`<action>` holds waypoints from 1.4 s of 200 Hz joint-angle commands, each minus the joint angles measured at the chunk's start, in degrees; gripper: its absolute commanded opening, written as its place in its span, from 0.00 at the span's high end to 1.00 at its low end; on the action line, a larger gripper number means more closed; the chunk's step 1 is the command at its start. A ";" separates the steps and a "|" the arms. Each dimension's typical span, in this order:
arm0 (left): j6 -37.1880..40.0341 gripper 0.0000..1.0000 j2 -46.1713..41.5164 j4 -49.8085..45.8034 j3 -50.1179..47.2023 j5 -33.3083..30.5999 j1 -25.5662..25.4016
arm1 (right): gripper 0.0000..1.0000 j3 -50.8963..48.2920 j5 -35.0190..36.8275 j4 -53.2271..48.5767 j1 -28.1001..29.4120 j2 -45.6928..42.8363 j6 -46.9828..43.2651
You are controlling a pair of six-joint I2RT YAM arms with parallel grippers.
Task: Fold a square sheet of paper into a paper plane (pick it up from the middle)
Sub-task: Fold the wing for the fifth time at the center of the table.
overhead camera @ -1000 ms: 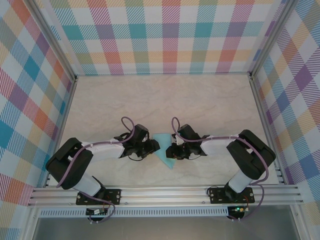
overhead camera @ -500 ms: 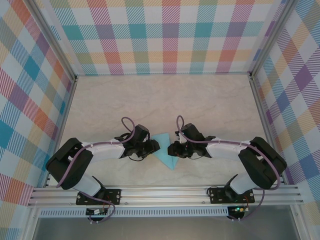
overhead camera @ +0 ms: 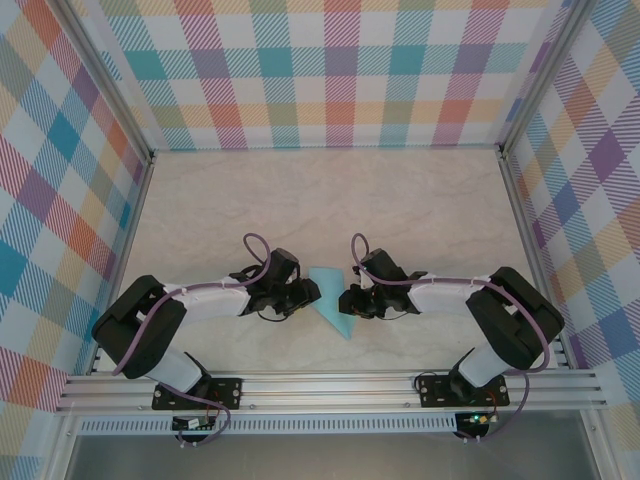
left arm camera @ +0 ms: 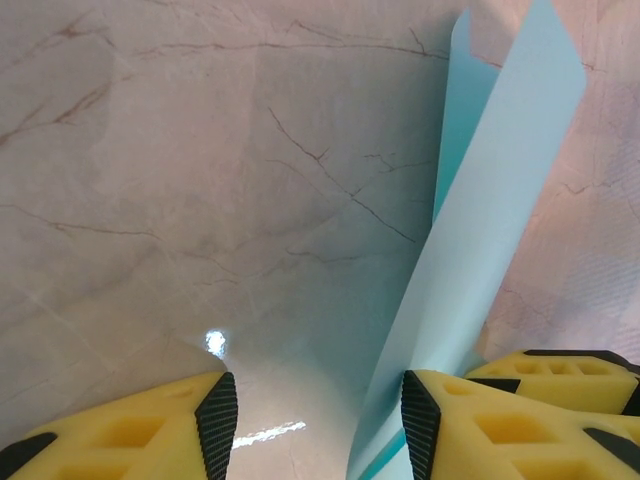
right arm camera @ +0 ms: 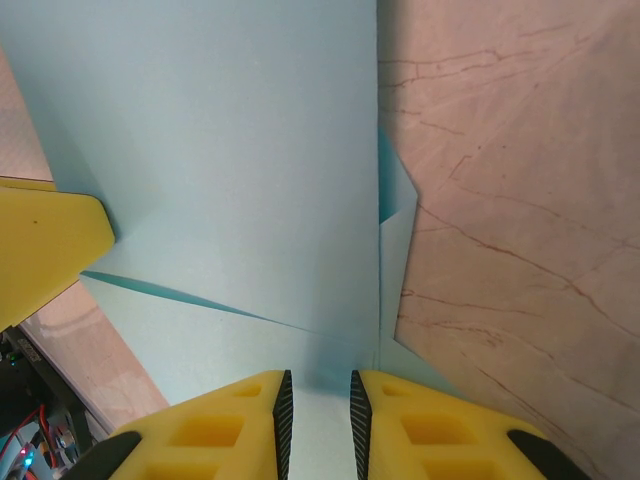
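Left gripper (overhead camera: 308, 292) is about half open and gripping nothing. The folded sheet of paper (overhead camera: 331, 300) sits on the surface (overhead camera: 400, 210) at its 3 o'clock, against one finger. Right gripper (overhead camera: 347, 298), at the sheet's 3 o'clock, is nearly closed over it, can't tell if it's pinching.

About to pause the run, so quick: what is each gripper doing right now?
Left gripper: open, holding nothing; the sheet of paper stands beside one finger.
Right gripper: slightly open over the sheet of paper.
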 commanded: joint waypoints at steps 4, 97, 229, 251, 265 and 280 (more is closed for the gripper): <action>0.77 0.51 2.18 2.38 1.95 2.21 -1.41 | 0.75 -0.99 -0.31 0.41 -0.38 0.58 0.10; 1.35 0.79 5.95 4.33 6.97 4.22 -2.59 | 0.74 -0.60 0.50 -1.84 -0.42 -1.74 -2.59; 0.77 0.99 6.93 -3.60 11.92 2.33 -2.60 | 0.44 0.67 35.53 -10.87 19.96 -14.38 -20.29; 0.90 0.99 7.26 -3.93 12.42 2.42 -2.65 | 0.46 3.58 41.39 -10.90 24.41 -9.78 -22.92; 0.84 0.99 7.51 -3.83 12.64 2.67 -2.57 | 0.46 5.53 44.62 -11.81 26.09 -7.27 -23.62; 0.84 0.99 7.70 -3.75 12.74 2.94 -2.60 | 0.47 6.21 46.34 -11.05 26.99 -5.70 -23.84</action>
